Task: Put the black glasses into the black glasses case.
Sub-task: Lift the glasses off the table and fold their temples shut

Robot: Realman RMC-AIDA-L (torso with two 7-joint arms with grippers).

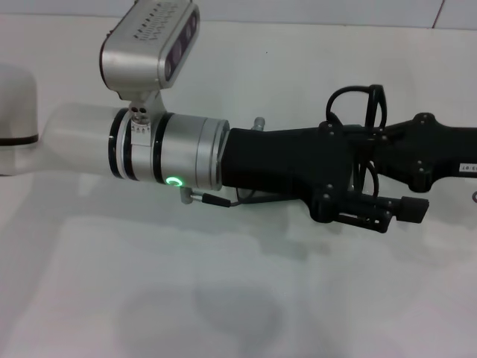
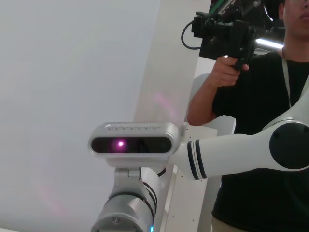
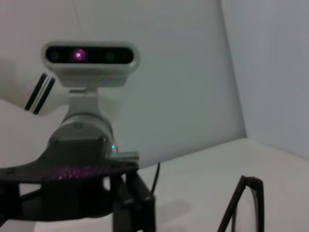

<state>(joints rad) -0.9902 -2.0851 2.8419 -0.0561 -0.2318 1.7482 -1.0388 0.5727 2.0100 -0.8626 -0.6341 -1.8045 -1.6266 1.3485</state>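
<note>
The black glasses [image 1: 370, 104] are thin wire frames standing up off the white table, right where my two grippers meet at the right of the head view. My left gripper [image 1: 373, 210] reaches in from the left, just under and in front of the glasses. My right gripper [image 1: 391, 145] comes in from the right edge and touches or overlaps the frame. I cannot tell which gripper holds the glasses. One lens rim also shows in the right wrist view [image 3: 251, 198], beside the left gripper's black body [image 3: 72, 191]. The black glasses case is out of view.
The white table [image 1: 223, 298] fills the head view. My left arm's silver wrist and its camera [image 1: 153, 37] block the middle. In the left wrist view, a person in black holding a camera rig [image 2: 227, 34] stands behind my white right arm [image 2: 231, 152].
</note>
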